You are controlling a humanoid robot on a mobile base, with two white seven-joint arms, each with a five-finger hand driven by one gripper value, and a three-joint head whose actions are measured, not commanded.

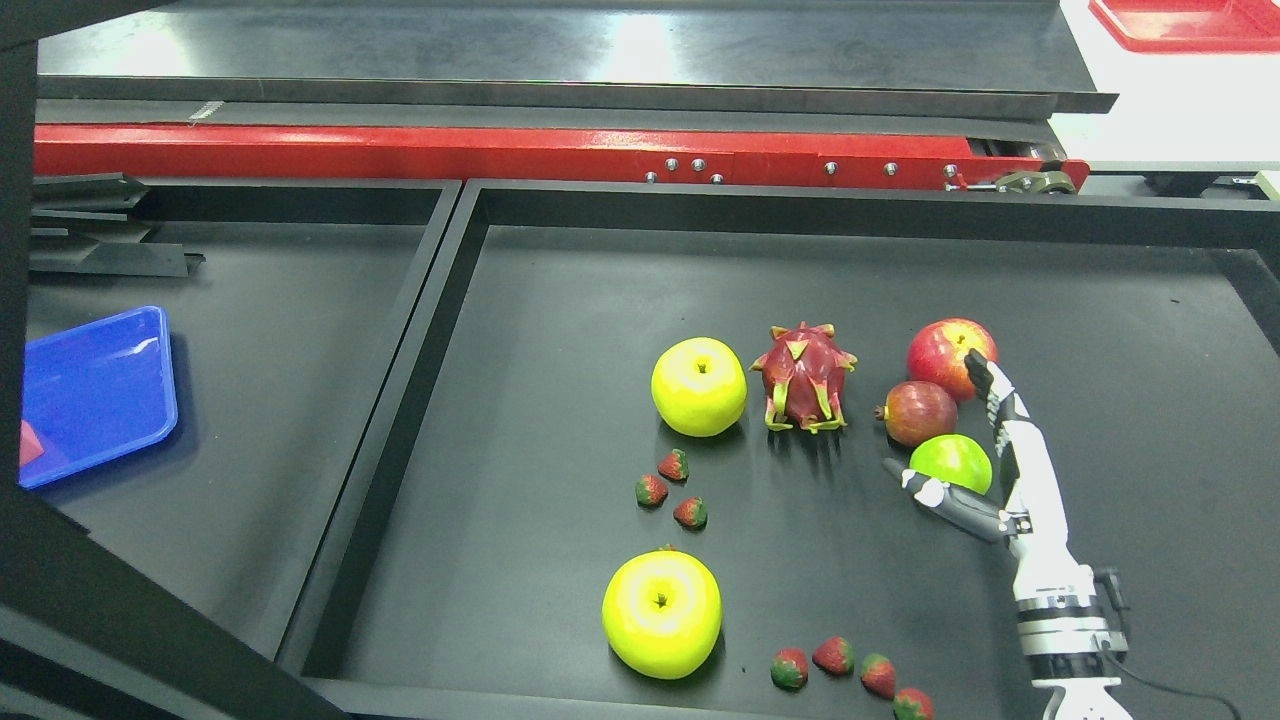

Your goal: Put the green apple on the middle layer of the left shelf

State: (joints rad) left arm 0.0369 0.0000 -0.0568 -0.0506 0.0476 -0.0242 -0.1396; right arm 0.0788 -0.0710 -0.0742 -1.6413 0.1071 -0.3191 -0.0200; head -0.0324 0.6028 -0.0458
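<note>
A small lime-green apple (952, 461) lies in the large black tray (560, 300), right of the middle. My right hand (934, 418) comes in from the lower right and sits around this apple. Its thumb (925, 490) lies along the apple's near left side, and its fingers (990, 392) stretch straight up past the apple's right side. The hand is open, with the fingers not curled onto the fruit. The apple's lower left edge is hidden behind the thumb. A metal shelf shows at the back.
A pomegranate (918, 412) and a red apple (945, 352) crowd just behind the green apple. A dragon fruit (803, 377), two big yellow-green apples (698, 386) (661, 612) and scattered strawberries (672, 488) lie to the left. A blue tray (95, 390) sits far left.
</note>
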